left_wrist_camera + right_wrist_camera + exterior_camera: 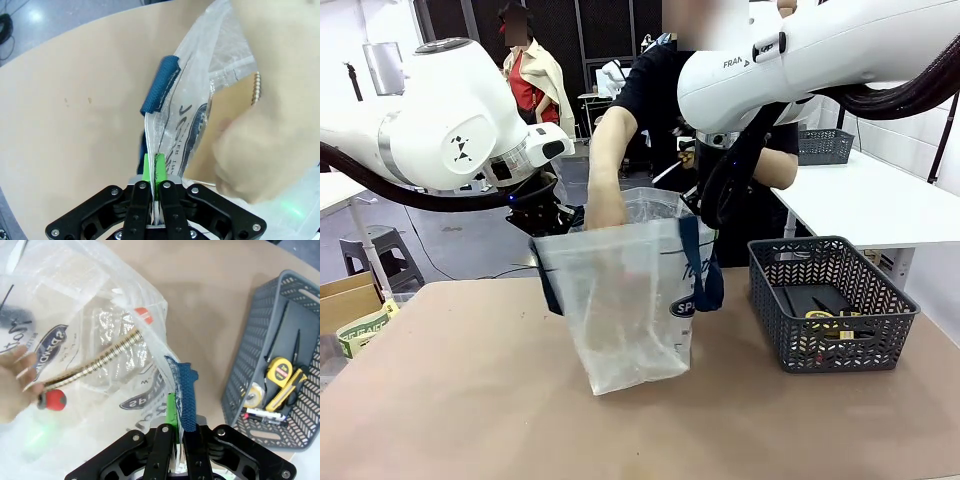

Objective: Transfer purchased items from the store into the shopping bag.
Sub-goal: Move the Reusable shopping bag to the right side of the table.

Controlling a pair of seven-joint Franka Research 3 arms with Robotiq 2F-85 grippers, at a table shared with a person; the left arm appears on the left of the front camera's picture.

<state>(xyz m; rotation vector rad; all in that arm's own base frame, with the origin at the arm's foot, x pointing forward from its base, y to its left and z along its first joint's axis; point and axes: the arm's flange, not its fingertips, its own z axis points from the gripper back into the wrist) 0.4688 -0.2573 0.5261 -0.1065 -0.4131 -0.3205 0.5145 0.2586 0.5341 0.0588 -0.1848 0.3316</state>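
The translucent shopping bag point(620, 300) stands mid-table, held open at its rim from both sides. My left gripper point(152, 172) is shut on the bag's edge beside a navy strap point(160, 85). On the opposite rim, next to the other navy strap point(184, 390), my right gripper point(176, 415) is also shut. A person's hand point(605, 210) reaches into the bag holding a brown spiral-bound pad point(90, 367); a small red item point(52, 399) shows by the hand point(15, 385). The dark grey basket point(830, 345) at the right holds several items, among them a yellow tape measure point(279, 371).
The person stands at the far side, behind the bag. A white table point(880, 195) with another grey basket point(825, 145) lies at back right. A cardboard box point(350, 305) sits off the table's left edge. Bare tabletop point(470, 400) stretches in front of the bag.
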